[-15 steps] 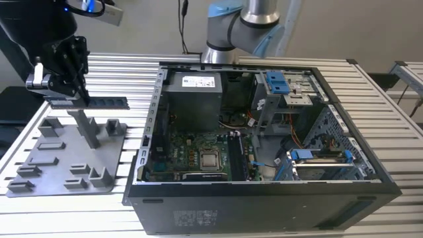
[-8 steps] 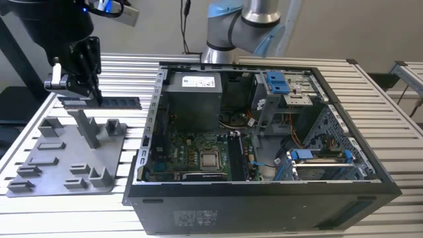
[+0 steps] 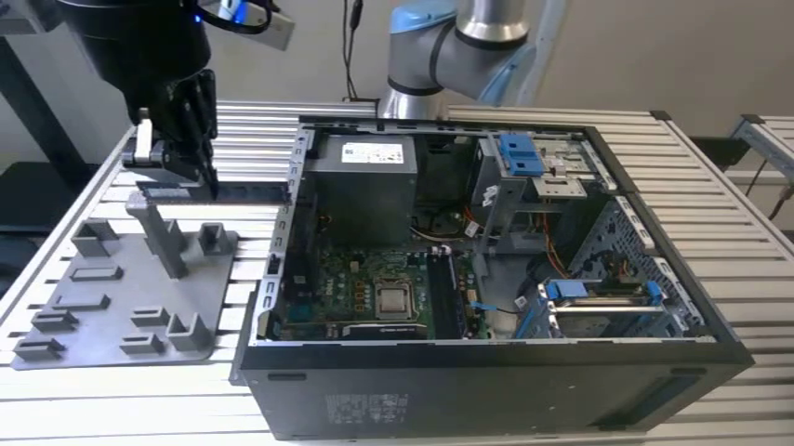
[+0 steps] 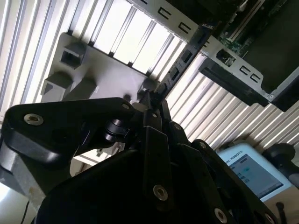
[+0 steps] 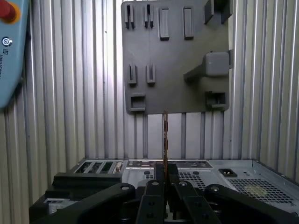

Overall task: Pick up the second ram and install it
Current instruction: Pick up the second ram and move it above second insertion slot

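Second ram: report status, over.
Gripper shut on the second ram, held edge-on. Over the table between fixture plate and computer case. Not yet in the case.

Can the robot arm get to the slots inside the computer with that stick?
Probably yes. The computer lies open on top, and nothing covers the slots. The tool holds the stick by the grey plate beside it.

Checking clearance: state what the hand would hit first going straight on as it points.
The hand's second ram leads, probably meeting the slatted table between fixture plate and computer case; depth unclear.
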You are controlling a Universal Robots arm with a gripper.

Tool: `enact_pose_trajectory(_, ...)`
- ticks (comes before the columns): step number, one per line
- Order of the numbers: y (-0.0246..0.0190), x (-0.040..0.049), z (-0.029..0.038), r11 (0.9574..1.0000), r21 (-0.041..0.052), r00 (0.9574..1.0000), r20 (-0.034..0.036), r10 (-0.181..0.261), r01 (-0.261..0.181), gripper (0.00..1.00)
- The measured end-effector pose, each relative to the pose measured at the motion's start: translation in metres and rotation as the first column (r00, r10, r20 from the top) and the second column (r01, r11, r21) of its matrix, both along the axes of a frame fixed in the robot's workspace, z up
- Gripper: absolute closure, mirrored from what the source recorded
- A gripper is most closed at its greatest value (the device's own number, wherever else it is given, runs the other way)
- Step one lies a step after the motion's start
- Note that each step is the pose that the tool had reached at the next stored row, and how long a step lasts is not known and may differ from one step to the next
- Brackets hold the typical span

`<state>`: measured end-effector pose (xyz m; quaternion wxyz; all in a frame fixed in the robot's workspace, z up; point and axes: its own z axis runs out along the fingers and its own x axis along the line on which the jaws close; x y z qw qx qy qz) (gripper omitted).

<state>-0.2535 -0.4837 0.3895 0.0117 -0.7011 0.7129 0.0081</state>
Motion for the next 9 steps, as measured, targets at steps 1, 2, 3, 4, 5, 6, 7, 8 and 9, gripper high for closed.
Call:
enact_pose_trajectory(1,0.0000,0.0029,0.0000,1.0000,0.0000,1.0000,0.0000,0.000,0.000,0.86)
enact_pose_trajectory(2,0.0000,0.0060,0.0000,1.0000,0.0000,1.0000,0.0000,0.000,0.000,0.86)
enact_pose_trajectory(3,0.0000,0.0089,0.0000,1.0000,0.0000,1.0000,0.0000,0.000,0.000,0.86)
enact_pose_trajectory(4,0.0000,0.0122,0.0000,1.0000,0.0001,1.0000,0.0000,0.000,0.000,0.86)
enact_pose_trajectory(5,0.0000,0.0153,0.0000,1.0000,0.0000,1.0000,0.0000,0.000,0.000,0.86)
enact_pose_trajectory(6,0.0000,0.0183,0.0000,1.0000,0.0000,1.0000,0.0000,0.000,0.000,0.86)
enact_pose_trajectory(7,0.0000,0.0215,0.0000,1.0000,0.0000,1.0000,-0.0001,0.000,0.000,0.86)
enact_pose_trajectory(8,0.0000,0.0247,0.0000,1.0000,-0.0001,1.0000,0.0000,0.000,0.000,0.86)
enact_pose_trajectory(9,0.0000,0.0278,0.0000,1.0000,0.0000,1.0000,0.0000,0.000,0.000,0.86)
